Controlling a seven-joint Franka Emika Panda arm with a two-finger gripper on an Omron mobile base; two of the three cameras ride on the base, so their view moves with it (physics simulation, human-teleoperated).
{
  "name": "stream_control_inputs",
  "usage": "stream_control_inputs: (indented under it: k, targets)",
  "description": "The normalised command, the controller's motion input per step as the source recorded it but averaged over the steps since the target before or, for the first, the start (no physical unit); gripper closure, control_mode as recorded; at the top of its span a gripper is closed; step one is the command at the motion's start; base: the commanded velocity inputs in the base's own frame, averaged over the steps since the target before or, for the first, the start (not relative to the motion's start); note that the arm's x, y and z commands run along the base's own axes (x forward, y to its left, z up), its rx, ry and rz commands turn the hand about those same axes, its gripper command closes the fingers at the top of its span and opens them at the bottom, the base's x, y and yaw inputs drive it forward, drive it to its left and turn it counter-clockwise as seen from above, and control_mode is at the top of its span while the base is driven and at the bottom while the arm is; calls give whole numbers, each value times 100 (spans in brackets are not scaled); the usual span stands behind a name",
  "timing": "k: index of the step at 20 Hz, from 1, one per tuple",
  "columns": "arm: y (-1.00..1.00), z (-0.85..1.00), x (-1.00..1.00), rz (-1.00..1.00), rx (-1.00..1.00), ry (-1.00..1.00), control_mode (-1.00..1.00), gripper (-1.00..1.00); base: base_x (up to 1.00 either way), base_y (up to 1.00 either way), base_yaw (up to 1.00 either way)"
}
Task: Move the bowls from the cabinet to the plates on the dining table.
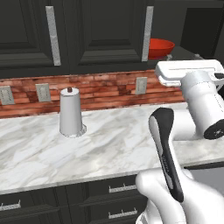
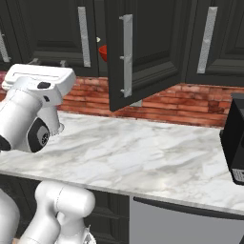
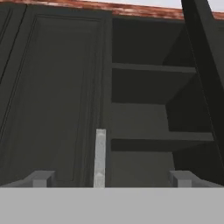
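Left of the red bowl (image 1: 160,47), a paper towel roll (image 1: 71,112) stands on the marble counter (image 1: 109,144) under shut cabinet (image 1: 92,30) doors. The bowl sits on the bottom shelf behind the open door (image 2: 143,52). My gripper (image 3: 112,178) faces those shelves, jaws spread wide and empty, ready to reach in.

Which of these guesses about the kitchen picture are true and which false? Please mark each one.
1. The cabinet door stands open. True.
2. A red bowl sits inside the cabinet. True.
3. The pincer is clamped on the bowl. False: its jaws are open and hold nothing.
4. The paper towel roll lies on its side. False: it stands upright on the counter.
5. The wall behind the counter is brick. True.
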Motion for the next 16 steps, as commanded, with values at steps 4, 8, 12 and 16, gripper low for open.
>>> stream_control_inputs:
  k: [4, 8, 12, 16]
  targets:
    - [2, 0, 29, -15, -5, 1, -100, -100, 0, 0, 0]
    - [-11, -1, 32, -10, 0, 1, -100, -100, 0, 0, 0]
    - [-13, -1, 32, -8, 0, 1, -100, -100, 0, 0, 0]
    - [-15, -1, 28, -7, 0, 0, -100, -100, 0, 0, 0]
